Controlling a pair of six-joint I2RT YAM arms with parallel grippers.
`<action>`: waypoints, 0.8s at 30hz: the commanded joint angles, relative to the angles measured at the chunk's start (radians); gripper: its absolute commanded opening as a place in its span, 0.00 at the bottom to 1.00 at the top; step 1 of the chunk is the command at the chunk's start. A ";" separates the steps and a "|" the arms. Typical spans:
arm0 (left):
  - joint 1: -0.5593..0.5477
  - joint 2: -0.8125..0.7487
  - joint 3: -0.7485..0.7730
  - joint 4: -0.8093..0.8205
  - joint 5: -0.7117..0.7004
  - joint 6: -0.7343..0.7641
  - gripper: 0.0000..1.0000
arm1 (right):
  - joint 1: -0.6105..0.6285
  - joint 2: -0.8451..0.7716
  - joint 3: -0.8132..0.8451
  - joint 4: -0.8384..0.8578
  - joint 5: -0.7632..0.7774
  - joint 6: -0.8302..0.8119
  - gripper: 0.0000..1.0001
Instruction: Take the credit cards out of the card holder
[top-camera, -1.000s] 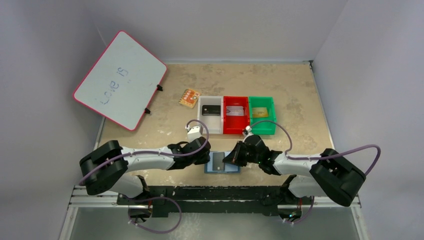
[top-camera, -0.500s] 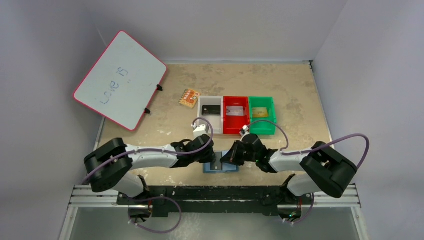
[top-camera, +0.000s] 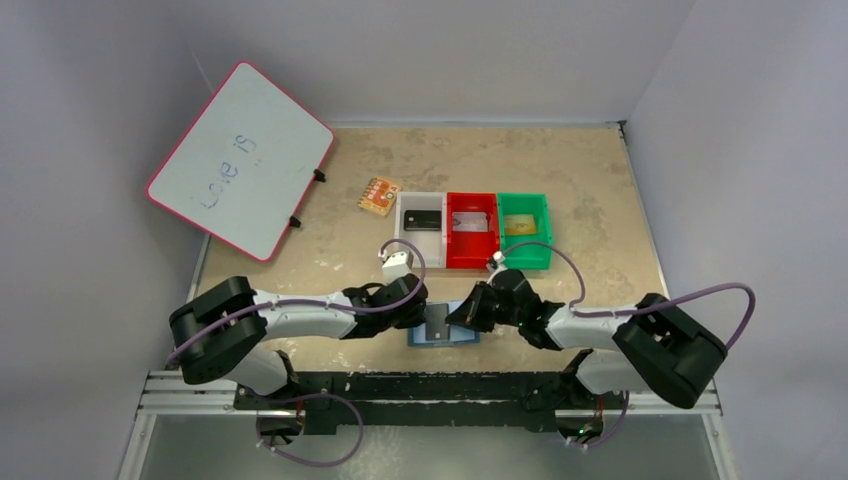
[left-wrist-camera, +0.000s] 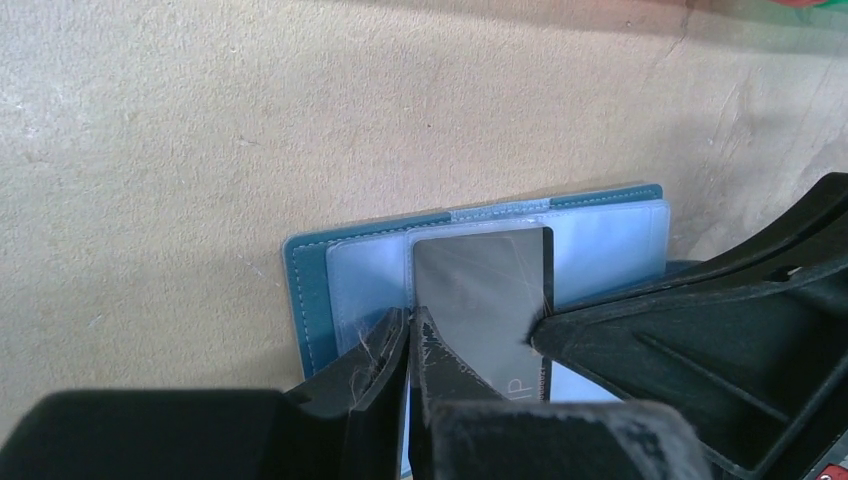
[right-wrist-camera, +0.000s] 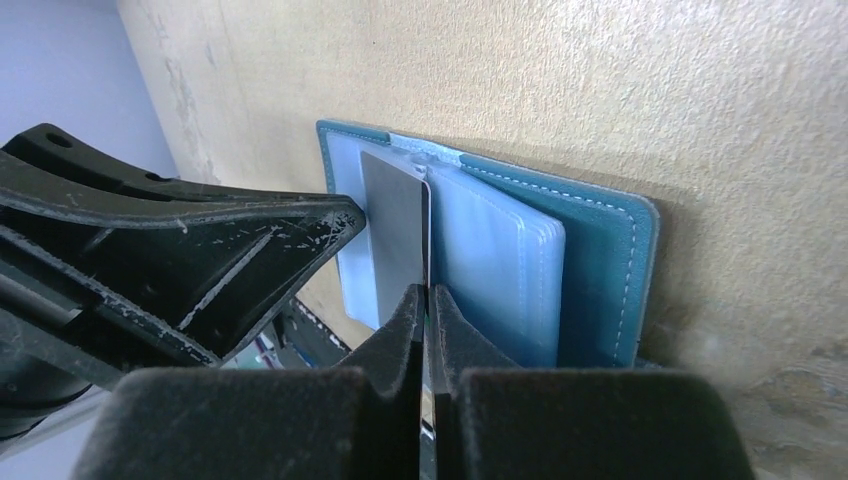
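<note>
The right gripper (right-wrist-camera: 426, 305) pinches a grey card (right-wrist-camera: 393, 235), lettered "IP", standing in the open blue card holder (right-wrist-camera: 600, 260) at the table (top-camera: 590, 180) front. The left gripper (left-wrist-camera: 410, 335) is closed at its clear sleeve. A whiteboard (top-camera: 240, 160) reads "Love is".

Handwritten on the whiteboard (top-camera: 240, 160), which leans left of and beyond the white bin (top-camera: 421, 262), is "Love is". Nearer than that bin, the silver-grey card (left-wrist-camera: 480, 290) shows the pale letters "IP", with anything before them hidden.
</note>
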 joint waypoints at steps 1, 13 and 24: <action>-0.006 0.014 -0.050 -0.094 -0.018 0.025 0.04 | -0.026 -0.044 -0.026 -0.011 -0.015 -0.006 0.00; -0.011 0.008 -0.008 -0.103 -0.028 0.055 0.02 | -0.032 0.075 -0.004 0.114 -0.095 -0.015 0.11; -0.010 0.003 -0.021 -0.125 -0.050 0.047 0.00 | -0.065 -0.034 -0.064 0.108 -0.091 0.000 0.22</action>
